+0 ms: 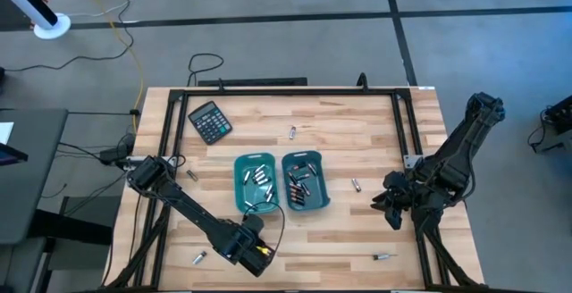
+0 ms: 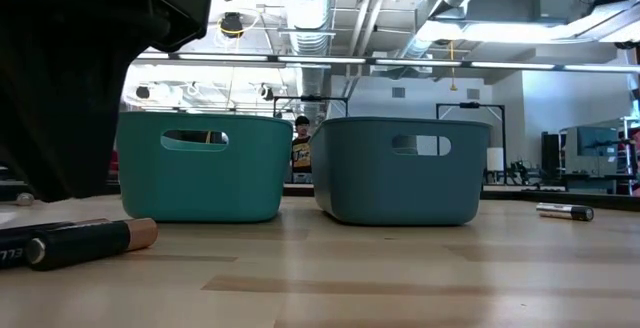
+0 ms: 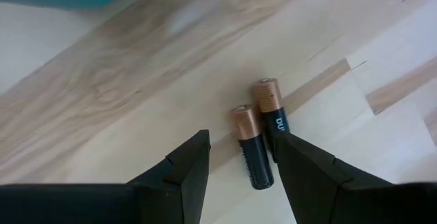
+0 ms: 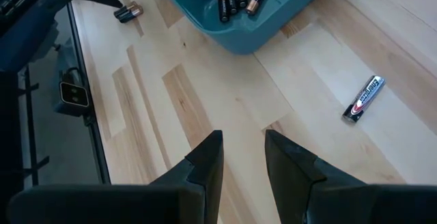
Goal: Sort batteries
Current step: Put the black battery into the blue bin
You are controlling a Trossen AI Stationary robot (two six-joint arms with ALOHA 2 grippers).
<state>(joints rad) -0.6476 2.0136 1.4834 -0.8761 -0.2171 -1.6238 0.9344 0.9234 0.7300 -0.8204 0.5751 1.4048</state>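
Note:
Two dark batteries with copper ends (image 3: 254,149) (image 3: 270,111) lie side by side on the wood near the table's front edge, also seen in the low view (image 2: 85,243). My left gripper (image 3: 242,162) points down over them, open. One cell lies between the fingers, and the other's end is hidden behind one finger (image 3: 307,173); whether that finger touches it does not show. The left teal bin (image 1: 259,184) holds silvery cells, the right bin (image 1: 305,181) dark ones. My right gripper (image 4: 242,156) hangs open at the table's right, with nothing between its fingers.
Loose batteries lie on the table: one behind the bins (image 1: 291,132), one left of them (image 1: 190,175), one to their right (image 1: 355,185) (image 4: 362,100), and two by the front edge (image 1: 198,257) (image 1: 384,256). A black calculator (image 1: 210,121) sits at the far left.

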